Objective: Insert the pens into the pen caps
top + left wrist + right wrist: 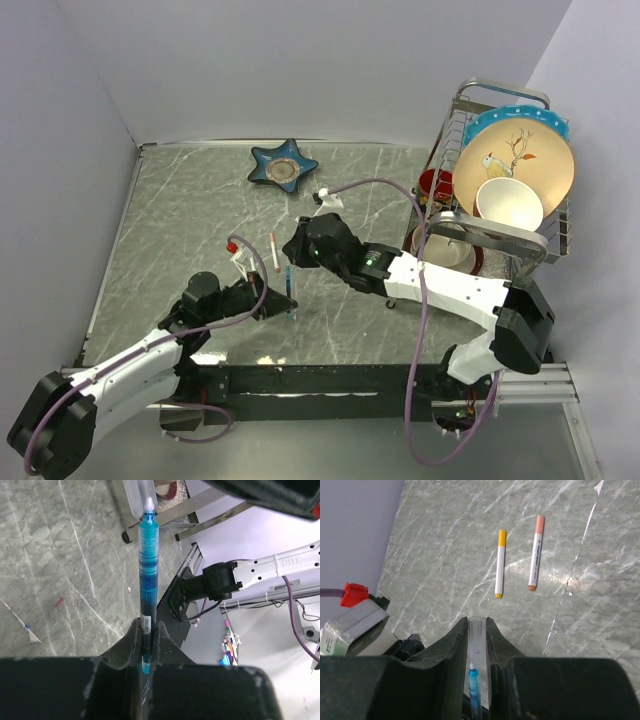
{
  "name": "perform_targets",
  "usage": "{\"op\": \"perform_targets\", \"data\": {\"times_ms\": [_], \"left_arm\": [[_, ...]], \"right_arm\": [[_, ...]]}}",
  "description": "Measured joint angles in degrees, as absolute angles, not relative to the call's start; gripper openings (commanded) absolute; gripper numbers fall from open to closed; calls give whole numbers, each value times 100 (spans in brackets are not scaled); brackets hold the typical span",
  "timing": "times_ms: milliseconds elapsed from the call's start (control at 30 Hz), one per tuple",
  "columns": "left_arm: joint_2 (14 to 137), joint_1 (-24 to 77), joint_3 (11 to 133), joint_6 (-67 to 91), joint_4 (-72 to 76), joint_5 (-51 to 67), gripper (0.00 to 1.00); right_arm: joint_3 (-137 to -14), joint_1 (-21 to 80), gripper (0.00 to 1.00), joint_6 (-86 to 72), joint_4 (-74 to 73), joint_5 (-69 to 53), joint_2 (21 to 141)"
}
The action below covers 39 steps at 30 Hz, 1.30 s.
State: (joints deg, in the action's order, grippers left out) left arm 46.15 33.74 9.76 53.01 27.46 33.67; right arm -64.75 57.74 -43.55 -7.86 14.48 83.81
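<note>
Butt of blue pen (148, 570) is hiding in left claw (147, 627), which is gripping it; right claw (476, 625) is pinching clear cap (476, 645) over tip. Yellow-capped pen (500, 565), orange-capped pen (535, 555) are lying on desk (445, 540).

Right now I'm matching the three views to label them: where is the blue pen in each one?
Top external: blue pen, a thin line near centre, at the tip of the left gripper.
Left wrist: centre, rising from between the left gripper's fingers.
Right wrist: only its tip, bottom centre, inside the clear cap.
Shared landmark: the grey marbled table.
</note>
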Motion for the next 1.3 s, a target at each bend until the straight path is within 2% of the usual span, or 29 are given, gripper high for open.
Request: {"op": "perform_targets", "data": {"times_ms": [500, 900, 1300], "left_arm": [[4716, 3398, 1044, 5323, 2718, 3326, 1], [4910, 3433, 1393, 5417, 2517, 3312, 1], [4539, 3459, 1511, 5304, 1959, 3118, 1]], "right_arm": [[-6136, 5848, 7, -4375, -598, 1466, 8119], [-5763, 6149, 7, -4554, -134, 2206, 7900], [-5765, 6438, 5, -4617, -5, 2729, 7889]]}}
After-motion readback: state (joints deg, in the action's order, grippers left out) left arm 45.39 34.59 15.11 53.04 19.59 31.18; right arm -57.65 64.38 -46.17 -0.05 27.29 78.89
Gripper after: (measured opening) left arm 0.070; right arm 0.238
